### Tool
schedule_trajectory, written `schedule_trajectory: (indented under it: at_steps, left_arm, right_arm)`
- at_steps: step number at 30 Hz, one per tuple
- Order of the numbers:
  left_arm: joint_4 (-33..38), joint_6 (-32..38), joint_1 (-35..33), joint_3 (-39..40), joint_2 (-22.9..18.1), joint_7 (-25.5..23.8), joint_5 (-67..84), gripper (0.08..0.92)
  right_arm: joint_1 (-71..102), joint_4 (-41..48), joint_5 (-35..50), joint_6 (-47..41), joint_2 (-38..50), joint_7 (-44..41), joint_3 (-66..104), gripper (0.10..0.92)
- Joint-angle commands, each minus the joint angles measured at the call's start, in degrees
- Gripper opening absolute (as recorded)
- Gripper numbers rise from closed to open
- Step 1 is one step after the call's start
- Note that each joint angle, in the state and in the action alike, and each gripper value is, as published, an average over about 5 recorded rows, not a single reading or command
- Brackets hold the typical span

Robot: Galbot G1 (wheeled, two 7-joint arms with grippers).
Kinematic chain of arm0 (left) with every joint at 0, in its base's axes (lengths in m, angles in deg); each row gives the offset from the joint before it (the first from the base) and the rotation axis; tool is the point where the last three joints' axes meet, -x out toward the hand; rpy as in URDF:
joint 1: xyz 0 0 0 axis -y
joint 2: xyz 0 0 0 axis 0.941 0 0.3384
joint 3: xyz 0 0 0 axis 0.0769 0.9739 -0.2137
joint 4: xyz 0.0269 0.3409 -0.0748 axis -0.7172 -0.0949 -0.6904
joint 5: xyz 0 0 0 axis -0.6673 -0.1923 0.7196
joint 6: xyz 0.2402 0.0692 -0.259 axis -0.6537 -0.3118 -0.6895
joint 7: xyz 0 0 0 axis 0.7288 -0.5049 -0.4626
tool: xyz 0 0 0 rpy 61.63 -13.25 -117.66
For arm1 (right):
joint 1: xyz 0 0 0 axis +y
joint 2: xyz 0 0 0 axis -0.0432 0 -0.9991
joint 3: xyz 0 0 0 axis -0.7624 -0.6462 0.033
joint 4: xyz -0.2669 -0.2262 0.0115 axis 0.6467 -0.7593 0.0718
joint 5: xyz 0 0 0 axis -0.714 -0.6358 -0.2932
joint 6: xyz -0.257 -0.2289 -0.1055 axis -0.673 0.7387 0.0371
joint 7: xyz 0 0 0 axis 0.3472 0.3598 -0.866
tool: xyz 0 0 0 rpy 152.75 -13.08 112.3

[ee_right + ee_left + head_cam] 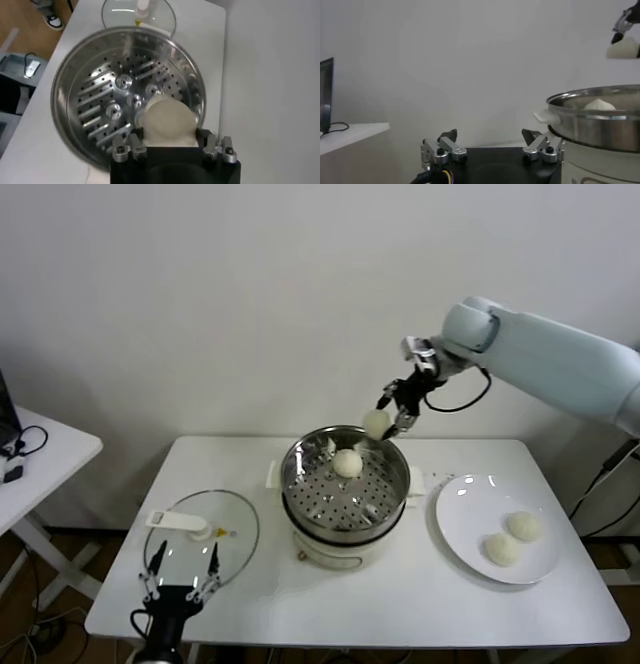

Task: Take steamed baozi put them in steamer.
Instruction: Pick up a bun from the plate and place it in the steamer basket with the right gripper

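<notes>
Nearest, the idle left gripper [180, 569] hangs open by the table's near-left edge, while the right gripper [392, 417] clenches 1 baozi [376, 423] above the steamer [300, 489]'s far rim, poised to lower it beside another baozi [347, 463] already inside.

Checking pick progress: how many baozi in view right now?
4. One baozi lies in the steamer. One is held in the right gripper above the steamer's far rim. Two sit on the white plate. None looks hidden.
</notes>
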Motion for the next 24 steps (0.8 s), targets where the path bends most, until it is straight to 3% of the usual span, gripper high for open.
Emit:
schedule_trajectory:
  at_steps: [1,24]
  left_arm:
    - [-0.1,0.1,-0.2,0.1,0.0,0.2,0.0,0.823]
    - [-1.0,0.2,-0.2,-0.6,0.2,0.1,0.6,0.823]
  right_arm:
    - [5.9,0.3,0.6,-2.2,-9.9,2.0,-0.5,0.679]
    - [10.9,2.6,-2.6,-2.0,-12.5,2.9,-0.4,0.679]
